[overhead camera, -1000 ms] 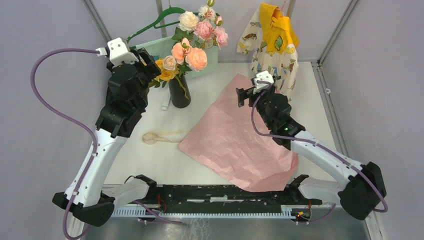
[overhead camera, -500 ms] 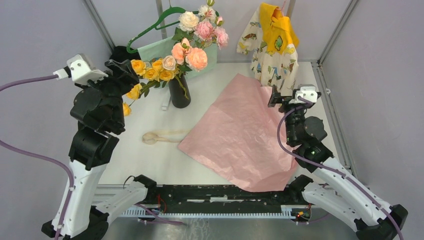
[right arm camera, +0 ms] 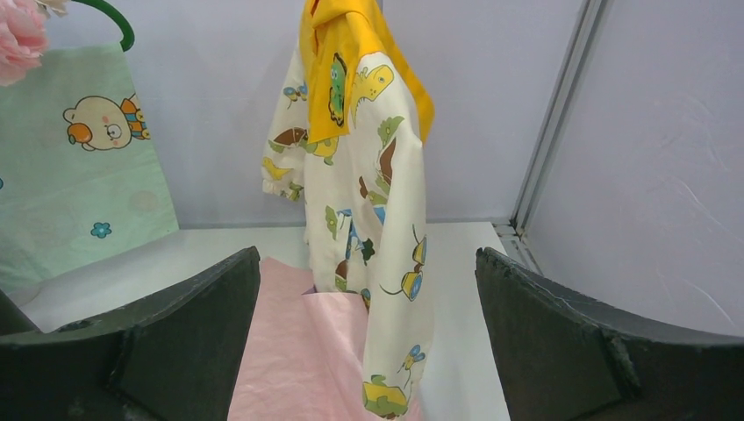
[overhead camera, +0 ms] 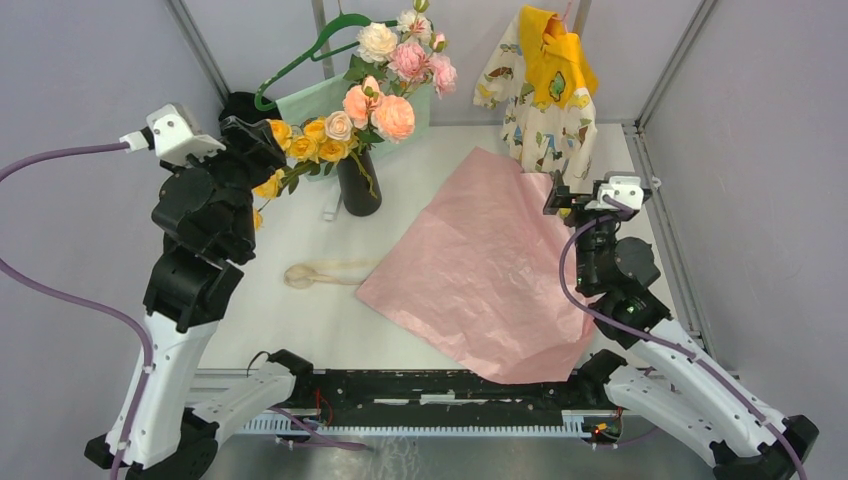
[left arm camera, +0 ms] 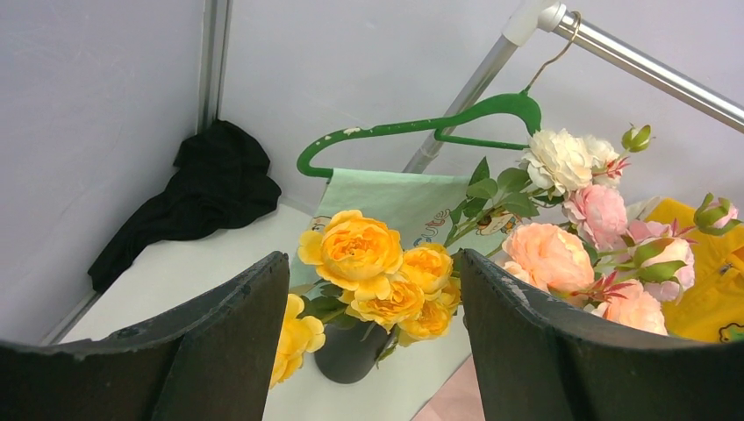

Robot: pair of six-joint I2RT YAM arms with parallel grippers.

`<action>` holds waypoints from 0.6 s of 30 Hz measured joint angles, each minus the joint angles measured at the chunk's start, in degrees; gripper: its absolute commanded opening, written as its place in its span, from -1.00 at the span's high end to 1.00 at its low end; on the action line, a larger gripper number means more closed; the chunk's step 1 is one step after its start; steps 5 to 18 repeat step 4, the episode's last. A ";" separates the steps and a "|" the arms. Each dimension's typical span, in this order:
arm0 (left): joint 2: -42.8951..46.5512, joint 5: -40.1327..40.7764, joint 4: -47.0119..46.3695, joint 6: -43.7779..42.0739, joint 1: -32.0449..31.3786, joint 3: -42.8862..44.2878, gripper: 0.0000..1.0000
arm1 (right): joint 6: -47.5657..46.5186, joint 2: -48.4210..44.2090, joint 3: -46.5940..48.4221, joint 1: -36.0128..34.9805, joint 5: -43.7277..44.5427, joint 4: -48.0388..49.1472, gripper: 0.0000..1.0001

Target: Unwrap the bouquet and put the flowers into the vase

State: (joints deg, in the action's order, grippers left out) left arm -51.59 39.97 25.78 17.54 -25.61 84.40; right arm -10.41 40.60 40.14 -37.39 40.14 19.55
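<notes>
We find the flowers point(overhead camera: 385, 85) standing in the black vase point(overhead camera: 360, 188) at the upper middle of the overhead frame, with their stems down in its mouth. Pink and cream roses rise straight above it, and a spray of yellow roses point(overhead camera: 305, 140) leans out to the left. The vase stands upright on the white table point(overhead camera: 300, 320), just in front of a mint-green cloth point(overhead camera: 300, 100) that hangs from a green hanger point(overhead camera: 300, 50).

The left gripper point(overhead camera: 262, 140) sits at the upper left, just beside the yellow roses; we cannot tell whether it touches them. In its wrist view the jaws stand wide apart, and the yellow roses show in the gap beyond the tips, with the vase below them. A black cloth bundle point(overhead camera: 240, 103) lies in the corner behind it.

The pink wrapping paper point(overhead camera: 480, 270) lies spread open across the middle and right of the table. A beige ribbon point(overhead camera: 320, 272) lies loose to its left, lower in the frame than the vase.

The right gripper point(overhead camera: 553, 195) hangs at the right, over the paper's far right corner. Its jaws are spread wide and clamp nothing. Its wrist view faces a child's shirt point(right arm camera: 368, 132) hanging at the back, and a raised edge of the paper shows low between the fingers.
</notes>
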 measured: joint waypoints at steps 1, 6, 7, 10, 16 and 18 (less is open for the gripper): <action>0.02 0.00 0.00 0.00 0.00 0.02 -0.55 | 0.02 0.42 0.00 0.00 0.09 -0.13 -0.96; 0.13 0.00 0.07 0.02 0.00 0.00 -0.55 | 0.04 1.81 0.37 0.00 0.90 -1.09 -0.96; 0.13 0.00 0.07 0.02 0.00 0.00 -0.55 | 0.04 1.81 0.37 0.00 0.90 -1.09 -0.96; 0.13 0.00 0.07 0.02 0.00 0.00 -0.55 | 0.04 1.81 0.37 0.00 0.90 -1.09 -0.96; 0.13 0.00 0.07 0.02 0.00 0.00 -0.55 | 0.04 1.81 0.37 0.00 0.90 -1.09 -0.96; 0.13 0.00 0.07 0.02 0.00 0.00 -0.55 | 0.04 1.81 0.37 0.00 0.90 -1.09 -0.96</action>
